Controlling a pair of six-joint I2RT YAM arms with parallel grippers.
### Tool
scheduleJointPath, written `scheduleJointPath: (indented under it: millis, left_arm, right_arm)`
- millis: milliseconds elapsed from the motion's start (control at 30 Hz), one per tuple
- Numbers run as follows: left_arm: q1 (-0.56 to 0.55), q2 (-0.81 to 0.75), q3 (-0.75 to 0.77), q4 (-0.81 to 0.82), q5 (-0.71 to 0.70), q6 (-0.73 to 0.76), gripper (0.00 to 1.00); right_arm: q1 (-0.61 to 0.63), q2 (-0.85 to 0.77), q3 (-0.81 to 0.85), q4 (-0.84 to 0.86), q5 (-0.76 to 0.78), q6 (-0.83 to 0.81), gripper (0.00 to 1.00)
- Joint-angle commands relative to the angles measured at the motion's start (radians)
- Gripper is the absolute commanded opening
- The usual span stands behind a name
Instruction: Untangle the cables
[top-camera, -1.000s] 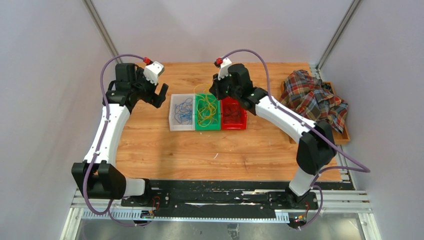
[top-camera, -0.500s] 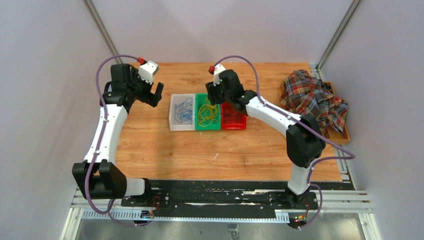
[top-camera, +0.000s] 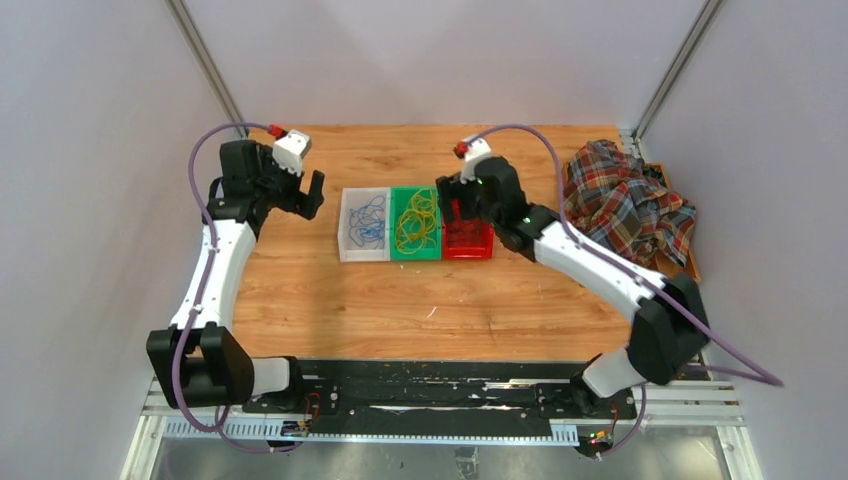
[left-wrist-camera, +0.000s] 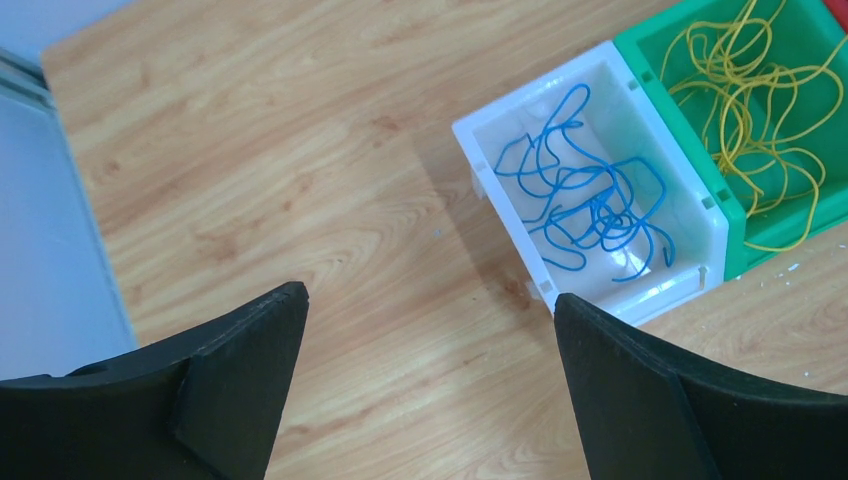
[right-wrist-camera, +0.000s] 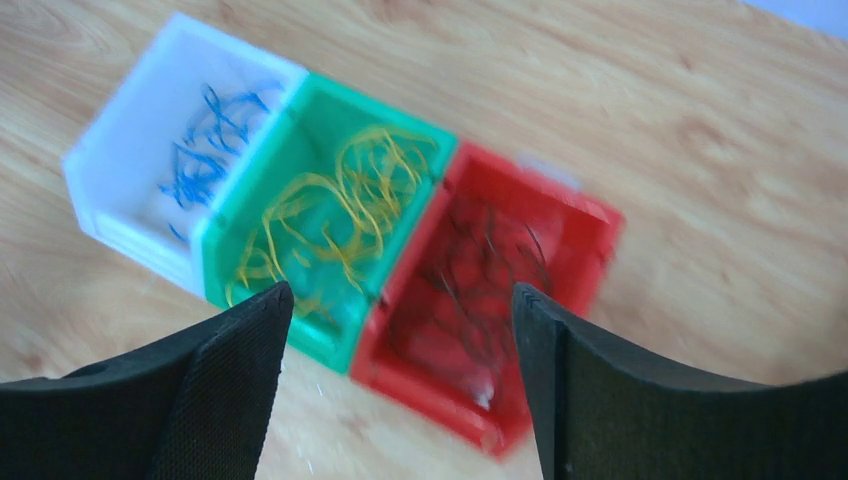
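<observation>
Top view: white bin (top-camera: 343, 226), green bin (top-camera: 414, 256) and red bin (top-camera: 467, 254) side by side on the bench (top-camera: 400, 300); left tool (top-camera: 312, 194) beside the white bin, right tool (top-camera: 456, 211) over the red bin.
Left wrist: left tool spread wide, empty; blue cables (left-wrist-camera: 590, 210) in the white bin, yellow cables (left-wrist-camera: 757, 130) in the green bin.
Right wrist: right tool spread wide, empty; dark cables (right-wrist-camera: 480, 280) in the red bin.

The left arm (top-camera: 215, 265) reaches forward, elbow bent, its left gripper (left-wrist-camera: 428, 300) spread wide and empty. The right arm (top-camera: 590, 260) angles inward toward centre; the right gripper (right-wrist-camera: 400, 292) gapes too, apparently holding nothing, though that view is blurred.
</observation>
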Motion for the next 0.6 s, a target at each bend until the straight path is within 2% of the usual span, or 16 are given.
scheduleJointPath:
  millis: [0, 133, 267, 333, 433, 567]
  left_arm:
    - [0.03, -0.073, -0.196, 0.217, 0.055, -0.085, 0.98]
    - [0.037, -0.15, -0.462, 0.484, 0.079, -0.163, 0.98]
    - [0.037, -0.164, -0.657, 0.777, 0.073, -0.252, 0.98]
    - [0.038, -0.133, -0.706, 0.903, 0.074, -0.289, 0.98]
    - [0.038, -0.055, -0.725, 1.004, 0.06, -0.322, 0.98]
    - [0.037, 0.051, -0.716, 1.074, 0.023, -0.349, 0.98]
  right_arm:
    - [0.008, -0.224, -0.287, 0.094, 0.202, 0.038, 0.8]
    - [-0.009, -0.474, -0.585, 0.209, 0.606, 0.052, 0.81]
    - [-0.09, -0.604, -0.775, 0.331, 0.799, -0.002, 0.83]
    - [-0.16, -0.594, -0.802, 0.33, 0.85, -0.004, 0.84]
    - [-0.292, -0.538, -0.8, 0.295, 0.845, 0.066, 0.85]
    - [-0.4, -0.484, -0.857, 0.429, 0.823, 0.083, 0.84]
